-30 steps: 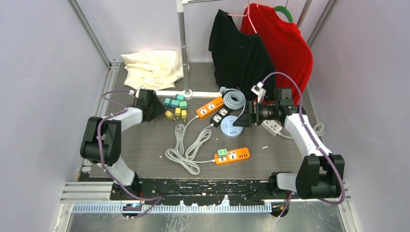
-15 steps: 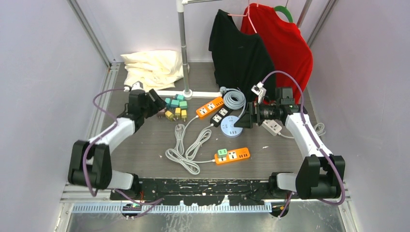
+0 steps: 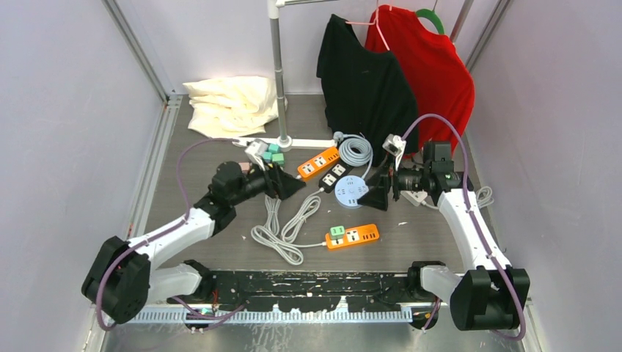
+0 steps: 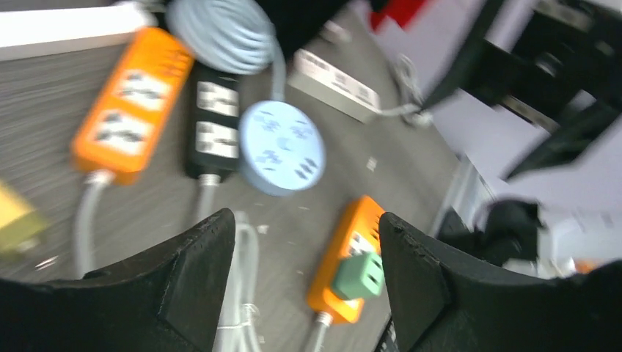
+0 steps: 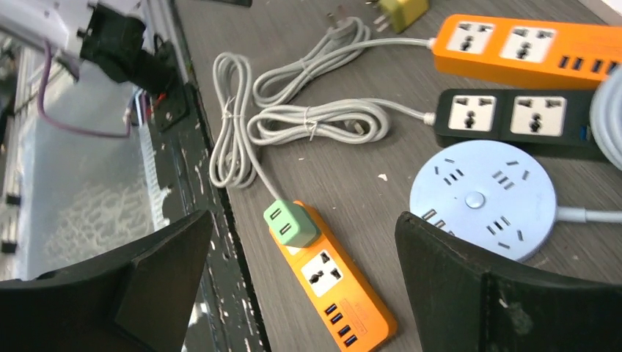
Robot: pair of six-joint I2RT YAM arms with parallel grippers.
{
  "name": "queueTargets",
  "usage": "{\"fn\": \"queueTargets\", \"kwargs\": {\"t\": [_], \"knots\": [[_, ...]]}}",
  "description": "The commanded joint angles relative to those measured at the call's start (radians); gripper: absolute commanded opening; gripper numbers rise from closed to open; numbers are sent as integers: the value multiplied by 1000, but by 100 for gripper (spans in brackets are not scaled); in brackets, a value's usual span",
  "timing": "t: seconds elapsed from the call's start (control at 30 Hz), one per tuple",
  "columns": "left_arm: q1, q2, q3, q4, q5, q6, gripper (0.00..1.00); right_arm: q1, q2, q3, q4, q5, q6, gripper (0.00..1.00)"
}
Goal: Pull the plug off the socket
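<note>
Plug, green (image 5: 291, 223): seated in the end socket of orange power strip (image 5: 337, 286), close to the front edge of table (image 5: 367, 191). Coiled grey cables (image 5: 312, 121) lie near; bare tabletop separates strip from round blue socket (image 5: 484, 198). Left gripper (image 4: 304, 242): spread wide, empty, well apart from plug. Right gripper (image 5: 304, 246): spread wide, empty, behind and to the right of plug, not touching.

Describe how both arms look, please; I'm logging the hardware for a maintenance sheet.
Both the left arm and the right arm have white links between bulky black joints. A purple cable loops loosely along each. The fingers are black, broad and wedge-shaped.
</note>
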Motion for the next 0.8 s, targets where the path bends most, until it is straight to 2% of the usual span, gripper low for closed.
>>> {"fn": "queueTargets", "kwargs": {"t": [0.0, 0.07, 0.17, 0.3, 0.47, 0.57, 0.67, 0.77], "knots": [[-157, -57, -55, 227, 67, 177, 72, -6, 17, 46, -357, -160, -590, 100], [-232, -56, -104, 315, 48, 287, 70, -6, 42, 67, -529, -173, -831, 100], [-332, -13, -192, 531, 44, 461, 72, -6, 64, 82, -642, -164, -1011, 100], [-375, 141, -220, 711, 116, 590, 74, 6, 65, 70, -665, -127, -1146, 100], [-424, 312, -271, 938, 132, 713, 82, 77, 69, 31, -665, -44, -1323, 100], [-464, 397, -278, 992, 129, 782, 85, 192, 82, 35, -573, 29, -1299, 98], [-486, 466, -262, 995, 114, 815, 85, 306, 99, 41, -387, 125, -1117, 90], [-491, 507, -251, 995, 93, 826, 86, 358, 117, 36, -278, 184, -993, 82]]}}
